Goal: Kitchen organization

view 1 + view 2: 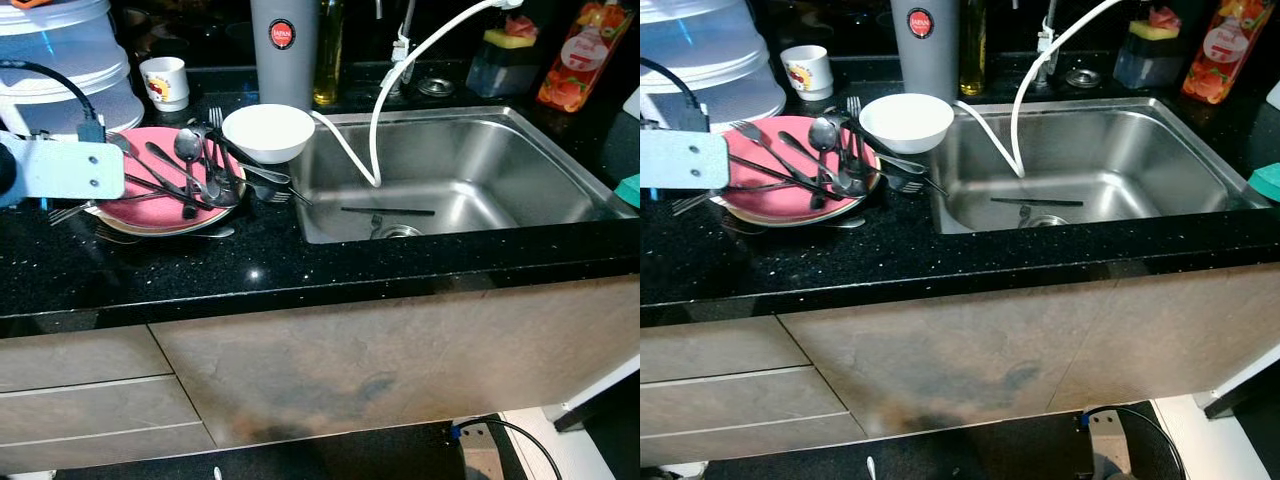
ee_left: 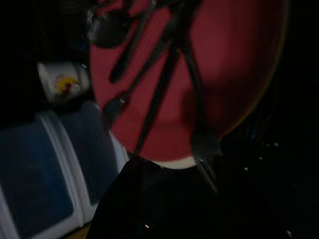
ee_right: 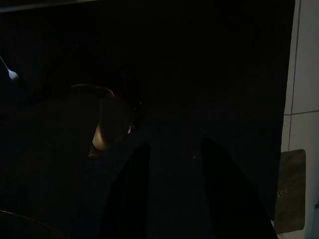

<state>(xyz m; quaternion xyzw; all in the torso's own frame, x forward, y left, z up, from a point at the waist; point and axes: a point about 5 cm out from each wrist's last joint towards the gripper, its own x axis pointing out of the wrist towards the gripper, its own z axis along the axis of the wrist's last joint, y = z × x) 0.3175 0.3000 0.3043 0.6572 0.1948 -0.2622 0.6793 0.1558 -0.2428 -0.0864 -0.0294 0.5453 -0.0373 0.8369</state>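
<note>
Cutlery lies loosely crisscrossed on pink plate; left pincer's state indeterminate, right pincer spread; a nudge could scatter pieces across tabletop.

A grey flask at the back of the desk bears a round red badge with white lettering too small to read. The orange bottle's label and the white cup's print are equally illegible.
</note>
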